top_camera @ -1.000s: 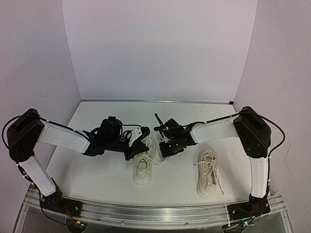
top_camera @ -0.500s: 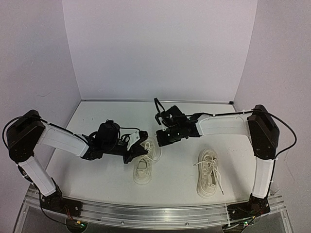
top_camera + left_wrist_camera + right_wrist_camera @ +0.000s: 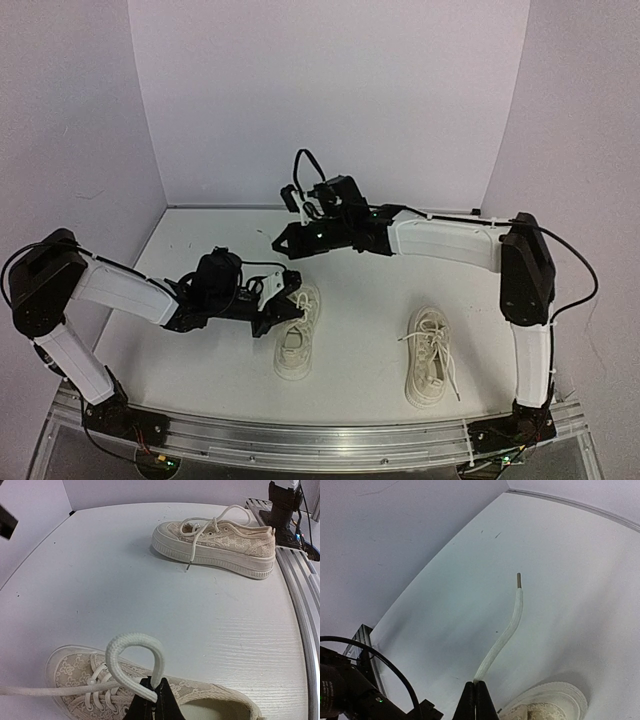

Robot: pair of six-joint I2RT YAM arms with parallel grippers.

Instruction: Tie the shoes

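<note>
Two cream-white sneakers lie on the white table: the left shoe [image 3: 296,340] and the right shoe [image 3: 430,356]. My left gripper [image 3: 288,304] sits low at the left shoe's laces and is shut on a loop of its white lace [image 3: 134,652]; the shoe [image 3: 75,672] lies right under the fingers. My right gripper [image 3: 281,241] is raised, behind and left of that shoe. It is shut on a lace end [image 3: 503,628] whose free tip with the aglet sticks out ahead. The left shoe's toe [image 3: 551,700] shows below it. The right shoe [image 3: 216,539] lies untouched with loose laces.
White walls close the back and both sides. A metal rail [image 3: 300,440] runs along the near edge, with the arm bases at its ends. The right arm's base [image 3: 284,505] stands by the right shoe.
My right gripper has risen and moved back and to the left, away from the left shoe, with the lace end in it. My left gripper has stayed at the shoe holding the loop.
</note>
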